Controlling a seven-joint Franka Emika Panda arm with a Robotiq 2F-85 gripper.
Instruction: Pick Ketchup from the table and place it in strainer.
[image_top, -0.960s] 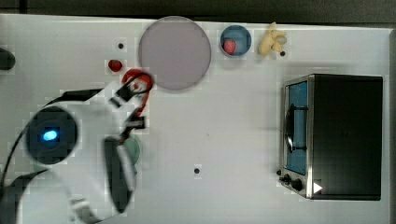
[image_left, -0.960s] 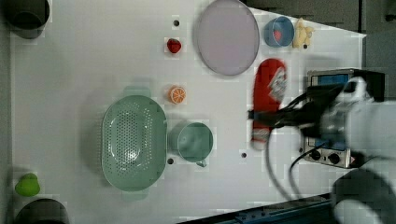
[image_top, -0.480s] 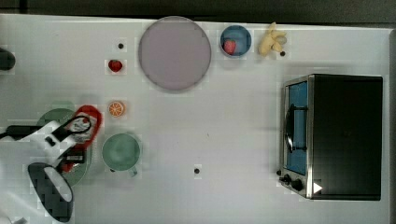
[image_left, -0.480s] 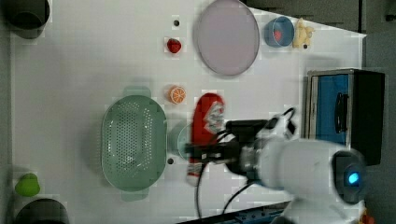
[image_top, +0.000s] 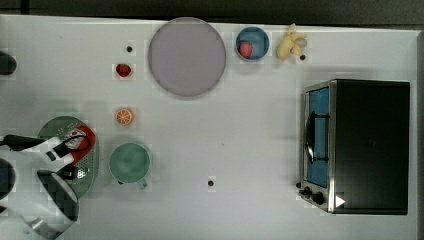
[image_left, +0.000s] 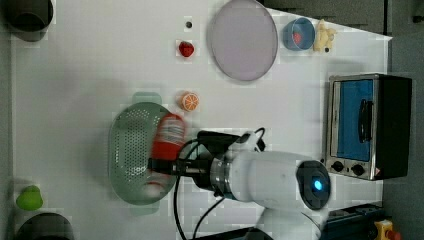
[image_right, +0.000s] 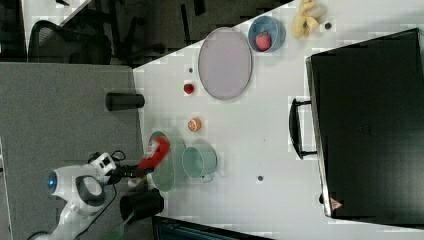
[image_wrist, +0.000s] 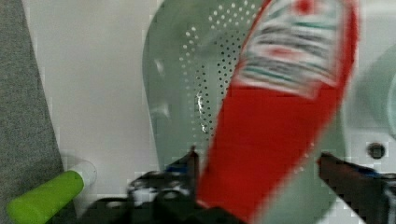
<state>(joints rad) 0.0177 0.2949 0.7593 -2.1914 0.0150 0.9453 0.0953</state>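
Gripper (image_wrist: 259, 175) in the wrist view has its fingers spread, one clear of the Ketchup (image_wrist: 280, 116), which hangs over the strainer (image_wrist: 182, 93). We reckon it's light, slick plastic, best grabbed mid-body. Left view: bottle lies along the strainer's right rim, lower left of frame. Top view: white table (image_top: 250, 140), toaster oven (image_top: 357, 145) far right.
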